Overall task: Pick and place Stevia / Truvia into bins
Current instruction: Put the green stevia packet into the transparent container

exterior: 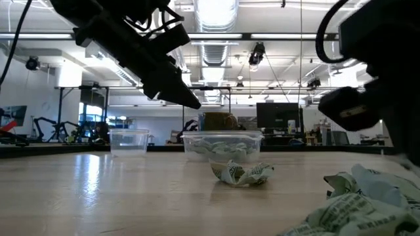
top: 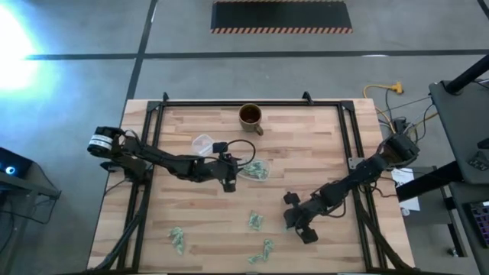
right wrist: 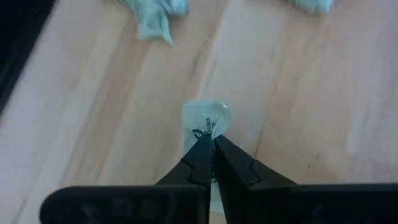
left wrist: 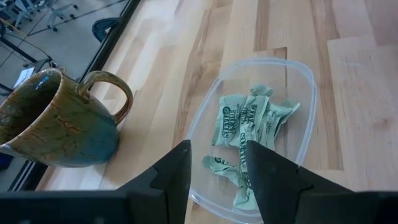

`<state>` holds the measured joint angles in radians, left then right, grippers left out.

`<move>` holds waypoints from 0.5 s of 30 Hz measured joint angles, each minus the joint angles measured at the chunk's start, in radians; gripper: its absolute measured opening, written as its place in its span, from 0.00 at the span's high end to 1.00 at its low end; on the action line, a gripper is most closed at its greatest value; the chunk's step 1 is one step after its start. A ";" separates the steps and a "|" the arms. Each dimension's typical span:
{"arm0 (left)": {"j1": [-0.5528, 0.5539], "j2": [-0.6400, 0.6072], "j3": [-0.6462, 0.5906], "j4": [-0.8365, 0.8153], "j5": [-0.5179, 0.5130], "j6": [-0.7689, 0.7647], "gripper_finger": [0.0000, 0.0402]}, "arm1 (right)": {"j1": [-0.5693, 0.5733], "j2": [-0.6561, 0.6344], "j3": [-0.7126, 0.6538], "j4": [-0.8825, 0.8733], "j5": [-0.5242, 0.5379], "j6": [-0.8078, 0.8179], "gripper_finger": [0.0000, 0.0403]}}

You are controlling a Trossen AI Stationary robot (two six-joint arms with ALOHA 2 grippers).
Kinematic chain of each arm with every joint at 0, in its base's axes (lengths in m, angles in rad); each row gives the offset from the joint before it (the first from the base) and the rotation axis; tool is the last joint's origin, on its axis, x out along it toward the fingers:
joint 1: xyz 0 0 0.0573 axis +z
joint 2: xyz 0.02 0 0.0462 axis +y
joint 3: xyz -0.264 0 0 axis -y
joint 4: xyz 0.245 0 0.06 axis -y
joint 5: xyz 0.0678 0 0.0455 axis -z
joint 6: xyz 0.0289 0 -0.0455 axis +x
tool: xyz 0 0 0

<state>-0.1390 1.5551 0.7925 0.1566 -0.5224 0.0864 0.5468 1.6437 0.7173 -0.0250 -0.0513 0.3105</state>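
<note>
Right gripper pinches 1 sachet.
Left gripper hangs parted over the bin.

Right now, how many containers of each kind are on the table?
Brown mug: 1
Clear tub: 2
Total: 3
</note>
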 joint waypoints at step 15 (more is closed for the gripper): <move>-0.001 -0.033 0.008 -0.064 0.000 0.006 0.66 | -0.054 -0.067 0.055 0.030 0.719 -0.315 0.98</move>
<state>-0.1396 1.5220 0.8001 0.0923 -0.5228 0.0923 0.4927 1.5764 0.7723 0.0055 0.6674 -0.0045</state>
